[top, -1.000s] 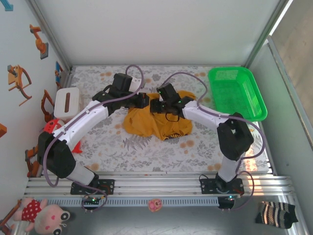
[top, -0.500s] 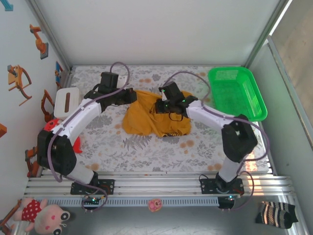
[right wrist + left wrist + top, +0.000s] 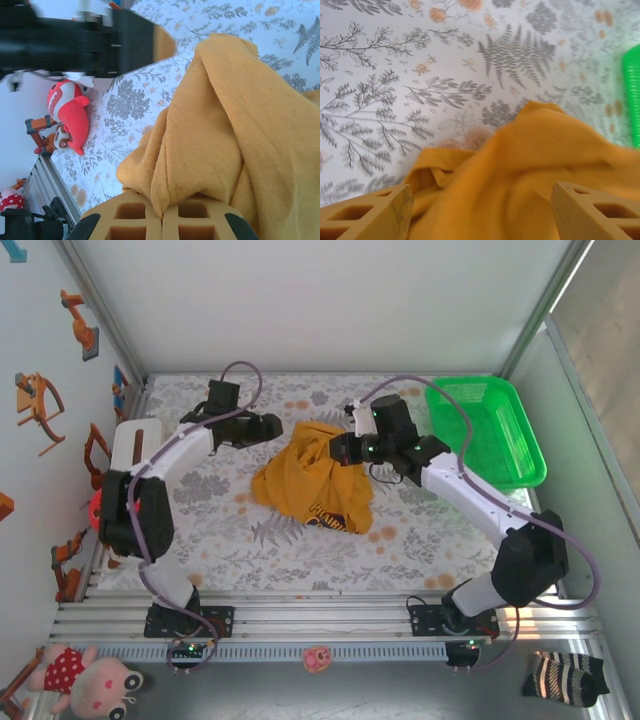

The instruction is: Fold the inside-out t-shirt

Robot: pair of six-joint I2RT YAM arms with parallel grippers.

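Note:
The mustard inside-out t-shirt lies bunched on the floral mat, dark lettering showing near its front edge. My right gripper is shut on a fold of its upper part and holds that fold raised; in the right wrist view the fingertips of the right gripper pinch a ribbed ridge of the t-shirt. My left gripper stands open just left of the shirt's top corner. In the left wrist view the left gripper has wide-apart fingers over loose yellow cloth, not gripping it.
A green plastic basket stands at the back right, its edge seen from the left wrist. A white box and a red toy sit along the left edge of the mat; the toy shows in the right wrist view.
My left gripper has let go of the shirt, opened and drawn back to the left. My right gripper has shut on the shirt and pulled it up and to the right.

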